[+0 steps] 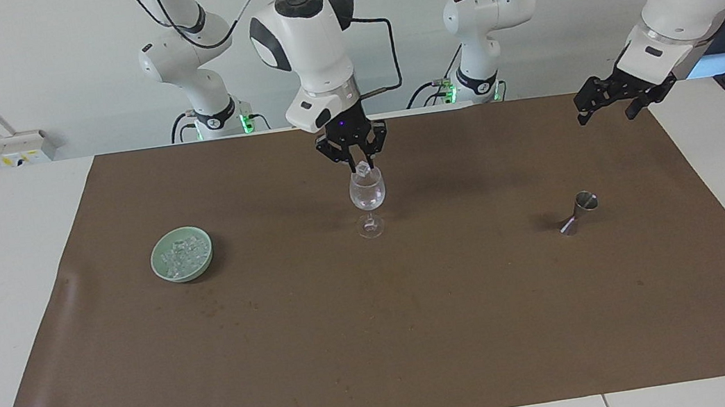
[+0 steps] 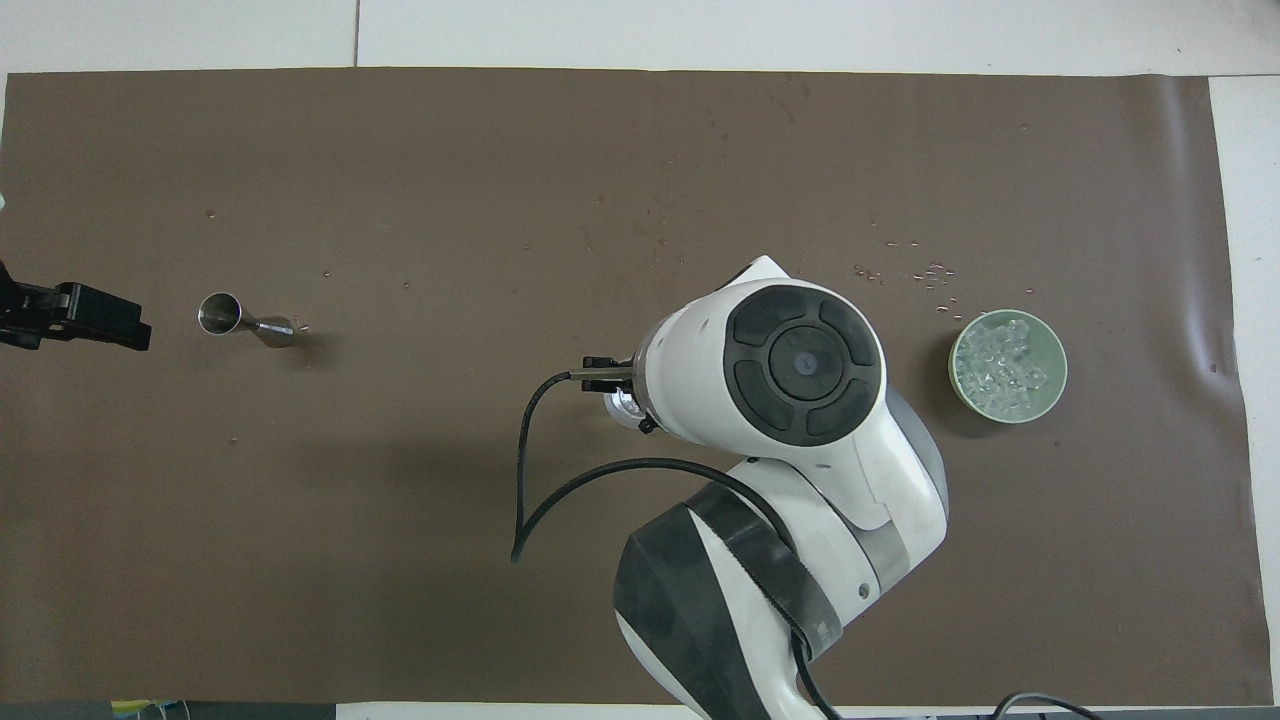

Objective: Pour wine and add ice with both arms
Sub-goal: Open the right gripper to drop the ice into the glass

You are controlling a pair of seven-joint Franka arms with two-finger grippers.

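Note:
A clear stemmed wine glass (image 1: 368, 197) stands mid-mat. My right gripper (image 1: 361, 164) hangs just over its rim, shut on one ice cube (image 1: 363, 168). In the overhead view the right arm (image 2: 790, 390) covers nearly all of the glass (image 2: 618, 404). The heap of ice (image 1: 183, 254) lies in a pale green bowl (image 1: 163, 269) toward the right arm's end of the table; the ice (image 2: 1000, 365) and the bowl's rim (image 2: 1058, 384) also show in the overhead view. My left gripper (image 1: 605, 103) waits in the air at the mat's edge at the left arm's end (image 2: 80, 318).
A steel jigger (image 1: 577, 213) stands on the brown mat (image 1: 381, 341) toward the left arm's end, and shows in the overhead view (image 2: 235, 318). Small wet spots (image 2: 925, 276) lie on the mat (image 2: 400, 560) just farther from the robots than the bowl.

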